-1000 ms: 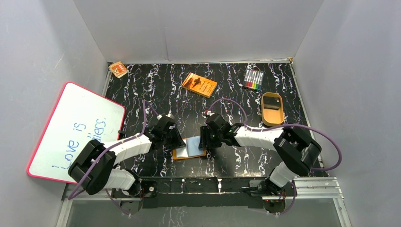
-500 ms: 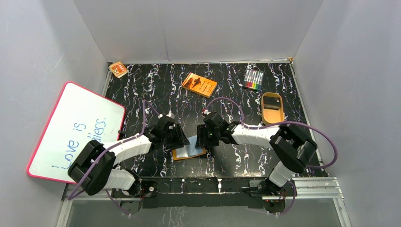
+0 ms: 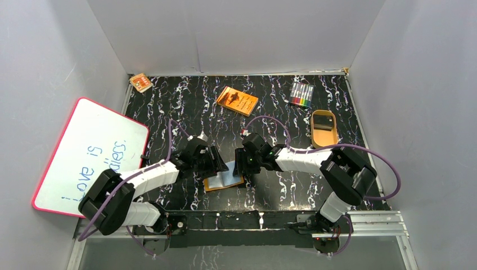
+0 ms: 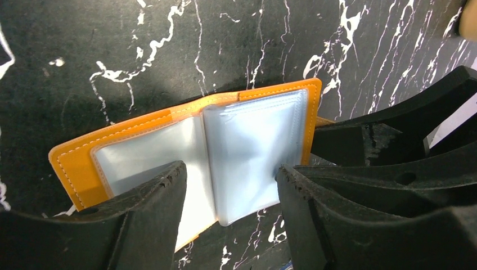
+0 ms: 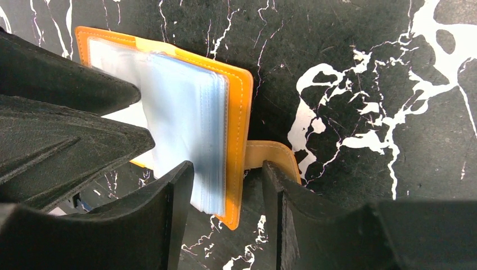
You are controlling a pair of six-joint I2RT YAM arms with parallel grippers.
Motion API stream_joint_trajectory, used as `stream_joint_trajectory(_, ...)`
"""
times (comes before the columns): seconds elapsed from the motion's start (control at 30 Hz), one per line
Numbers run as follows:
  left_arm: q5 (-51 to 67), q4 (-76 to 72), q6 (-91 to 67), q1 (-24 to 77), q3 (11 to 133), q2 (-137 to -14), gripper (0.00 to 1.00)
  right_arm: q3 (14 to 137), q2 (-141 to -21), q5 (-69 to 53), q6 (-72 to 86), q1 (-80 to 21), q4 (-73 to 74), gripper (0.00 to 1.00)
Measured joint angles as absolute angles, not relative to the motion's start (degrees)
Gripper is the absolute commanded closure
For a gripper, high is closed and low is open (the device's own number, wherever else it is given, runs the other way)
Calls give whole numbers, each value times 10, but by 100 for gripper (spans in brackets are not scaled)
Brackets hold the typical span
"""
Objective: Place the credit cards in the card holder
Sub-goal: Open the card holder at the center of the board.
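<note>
On the worktop [image 3: 169, 101], near its front edge, left fingers [image 4: 146, 225] and right fingers [image 5: 169, 225] stood apart, crowding the open card holder [image 3: 225, 179]; book [image 3: 237, 100], markers [image 3: 301, 94] and tray [image 3: 324, 140] lay well behind.

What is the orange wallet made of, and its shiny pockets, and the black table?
The wallet looks like smooth orange leather or fake leather: a stitched line runs along its edge. The pockets look like thin clear plastic: glossy, wrinkled, pale blue-grey. The table looks like black marble with white veins, though it may be only a printed sheet.
</note>
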State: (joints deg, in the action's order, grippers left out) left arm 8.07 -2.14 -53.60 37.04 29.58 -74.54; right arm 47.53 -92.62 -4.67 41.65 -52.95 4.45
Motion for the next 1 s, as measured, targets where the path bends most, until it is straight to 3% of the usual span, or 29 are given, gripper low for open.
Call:
stream_joint_trajectory(0.2, 66, 6, -536, 370, 284, -714, 39, 475, -928, -47, 416, -529, 41, 44)
stream_joint_trajectory(0.57, 85, -24, -534, 370, 311, -774, 47, 476, -932, -50, 417, -529, 35, 46)
stream_joint_trajectory(1.0, 88, -34, -514, 368, 319, -810, 92, 476, -933, -52, 418, -529, 32, 46)
